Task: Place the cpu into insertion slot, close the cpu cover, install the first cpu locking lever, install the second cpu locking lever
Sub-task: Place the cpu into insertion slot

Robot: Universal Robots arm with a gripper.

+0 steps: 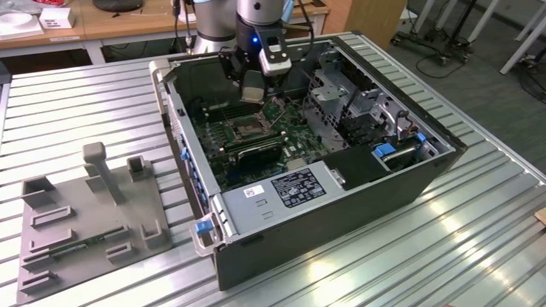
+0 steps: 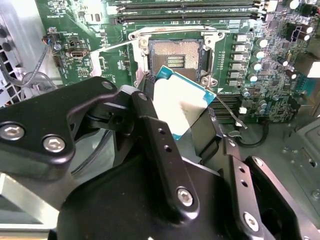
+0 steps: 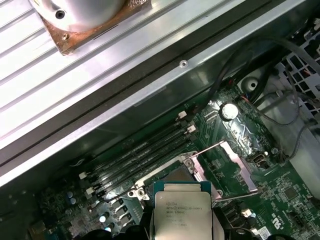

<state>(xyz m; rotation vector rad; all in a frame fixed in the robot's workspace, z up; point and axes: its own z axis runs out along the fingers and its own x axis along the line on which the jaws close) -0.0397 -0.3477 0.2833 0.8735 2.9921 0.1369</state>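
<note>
An open computer case point(image 1: 341, 211) lies on its side on a ribbed metal worktop point(image 1: 477, 224), with its green circuit board facing up. A robot arm reaches down into the case from the far edge. Its gripper point(image 1: 252, 89) carries the cpu point(image 1: 252, 96), a small square chip with a dull silver top.

In the second wrist view, the black fingers point(image 2: 159, 140) are clamped on opposite edges of the cpu point(image 2: 180, 107), which is tilted, with a blue-green edge showing around its pale top. The gripper point(image 2: 177, 117) holds the chip in the air just short of the insertion slot point(image 2: 176, 54). The slot lies open, showing its grid of gold contacts inside a silver rim. In the exterior view the chip hangs above the board, apart from the insertion slot point(image 1: 241, 131).

In the first wrist view, the cpu point(image 3: 182, 212) shows its flat metal top. Beside it the cpu cover point(image 3: 239, 167), a thin silver frame with a cut-out centre, stands swung open away from the socket. Long black memory slots point(image 3: 145, 150) run alongside.

Two thin wire locking levers stick out from the socket, one point(image 2: 227, 107) on one side and the other point(image 2: 112, 47) opposite, both unlatched.

On the exterior view's left, a grey fixture tray point(image 1: 85, 217) with upright holders sits on the worktop, well apart from the case.
</note>
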